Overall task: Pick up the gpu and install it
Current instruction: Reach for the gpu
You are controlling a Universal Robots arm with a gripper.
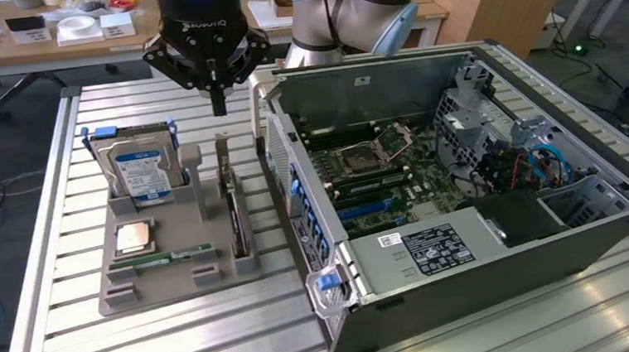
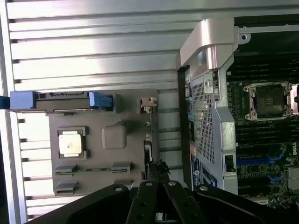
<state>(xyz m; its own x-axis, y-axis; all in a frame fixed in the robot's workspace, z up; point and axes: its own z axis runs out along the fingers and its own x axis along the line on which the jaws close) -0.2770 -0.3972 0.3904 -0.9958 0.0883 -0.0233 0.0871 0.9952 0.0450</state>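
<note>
The gpu is a thin dark card standing on its edge in a slot along the grey holder, on the side nearest the computer case. Its silver bracket end points to the back of the table. My gripper hangs a little above that bracket end, shut, fingers together and pointing straight down, with nothing in them. From the wrist view the gpu appears edge-on as a narrow dark strip, and the closed gripper sits right over it.
The open computer case lies on its side at the exterior view's right, motherboard exposed. The holder also carries a hard drive, a processor chip and a green memory stick. The slatted metal table surrounds them.
</note>
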